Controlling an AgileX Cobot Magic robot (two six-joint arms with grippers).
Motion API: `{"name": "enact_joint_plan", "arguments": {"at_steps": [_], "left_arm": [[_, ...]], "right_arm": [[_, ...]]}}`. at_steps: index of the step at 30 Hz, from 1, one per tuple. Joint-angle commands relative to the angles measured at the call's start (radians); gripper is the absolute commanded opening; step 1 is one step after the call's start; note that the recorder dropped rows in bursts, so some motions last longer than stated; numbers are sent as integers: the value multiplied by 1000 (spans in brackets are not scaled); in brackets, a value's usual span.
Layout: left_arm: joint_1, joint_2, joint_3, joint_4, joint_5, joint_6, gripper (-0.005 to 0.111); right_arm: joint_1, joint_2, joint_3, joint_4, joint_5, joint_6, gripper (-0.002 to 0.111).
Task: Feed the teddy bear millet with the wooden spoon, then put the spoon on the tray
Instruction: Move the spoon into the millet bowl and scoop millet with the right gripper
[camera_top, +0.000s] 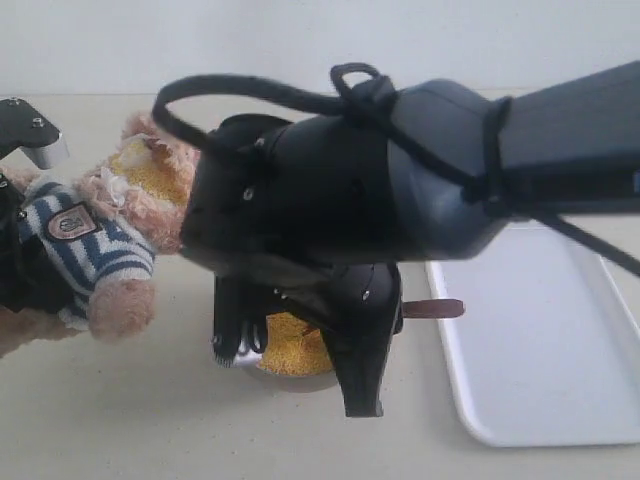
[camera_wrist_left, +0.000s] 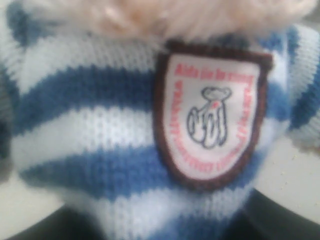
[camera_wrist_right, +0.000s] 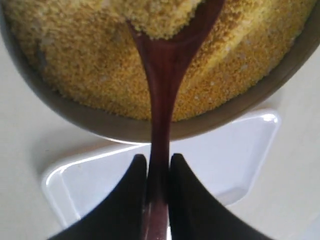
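The teddy bear (camera_top: 95, 235) leans at the far left in its navy-and-white shirt, with yellow grains on its muzzle (camera_top: 150, 172). My left gripper (camera_top: 22, 268) grips its body. Its dark fingers (camera_wrist_left: 282, 220) flank the striped shirt below the chest badge (camera_wrist_left: 210, 117). My right gripper (camera_wrist_right: 156, 161) is shut on the handle of the wooden spoon (camera_wrist_right: 162, 75). The spoon's bowl, heaped with millet (camera_wrist_right: 75, 60), sits over the metal bowl (camera_wrist_right: 75, 114). In the exterior view the right arm (camera_top: 330, 200) hides most of that bowl (camera_top: 290, 350). The handle's end (camera_top: 437, 308) pokes out towards the white tray (camera_top: 560, 340).
The tray lies at the right on the beige tabletop (camera_top: 120, 420), close beside the metal bowl. The right arm reaches across the middle, and its cables loop above it, near the bear's head.
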Motion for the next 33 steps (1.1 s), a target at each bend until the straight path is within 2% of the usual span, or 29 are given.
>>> {"name": "enact_joint_plan", "arguments": {"at_steps": [1,6,15,27,33], "left_arm": [[-5,-10,3,-23,3,-12,4],[-5,-10,3,-25,3,-14,4],[-5,-10,3,-31,21,-28,4],[-5,-10,3,-26,67,-28,4],[-5,-10,3,-19,78,-28,4]], "right_arm": [[-91,-12,-6,154,5,17,0],[-143,-13,-6,249,5,12,0],[-152,-14,-13,303,5,13,0],[-152,-16,-145,372,5,39,0],[-171,-48,-145,387,5,41,0]]}}
